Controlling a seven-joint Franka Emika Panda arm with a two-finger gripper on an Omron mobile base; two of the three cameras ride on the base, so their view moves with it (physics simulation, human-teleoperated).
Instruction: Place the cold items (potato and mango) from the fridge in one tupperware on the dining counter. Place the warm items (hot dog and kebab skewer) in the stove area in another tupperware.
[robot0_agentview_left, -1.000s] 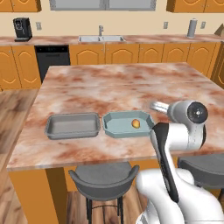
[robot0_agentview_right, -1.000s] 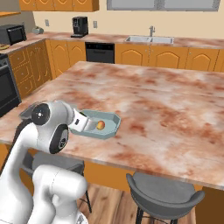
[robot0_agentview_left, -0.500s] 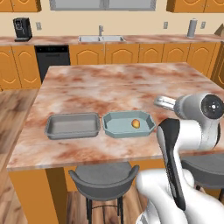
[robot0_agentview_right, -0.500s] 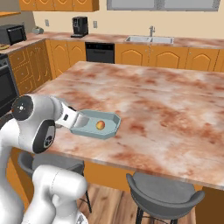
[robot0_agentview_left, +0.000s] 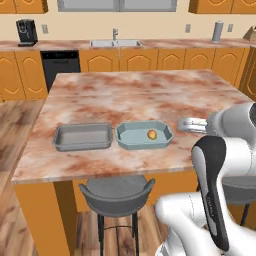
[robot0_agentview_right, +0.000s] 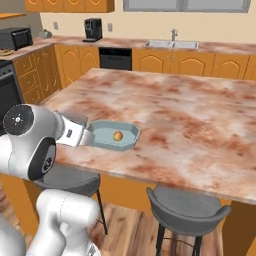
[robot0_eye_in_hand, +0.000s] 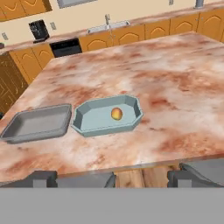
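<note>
Hand view: wide-open empty gripper (robot0_eye_in_hand: 112, 177) is held off counter's near edge, small orange mango (robot0_eye_in_hand: 116, 113) ahead in teal octagonal tupperware (robot0_eye_in_hand: 89, 124).

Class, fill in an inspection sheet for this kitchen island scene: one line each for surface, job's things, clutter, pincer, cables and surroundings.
Surface: marbled dining counter, flat, bare apart from the two containers.
Job's things: blue-grey octagonal tupperware holds one small orange-yellow fruit, likely the mango; grey rectangular tupperware beside it, empty. Potato, hot dog, kebab skewer: nothing seen.
Clutter: nothing seen.
Pincer: pincer open, holding nothing, held off the near counter edge, looking across at the containers.
Cables: nothing seen.
Surroundings: two stools at the near edge; sink, coffee machine and orange cabinets along the back wall; microwave at left in the right base view.
</note>
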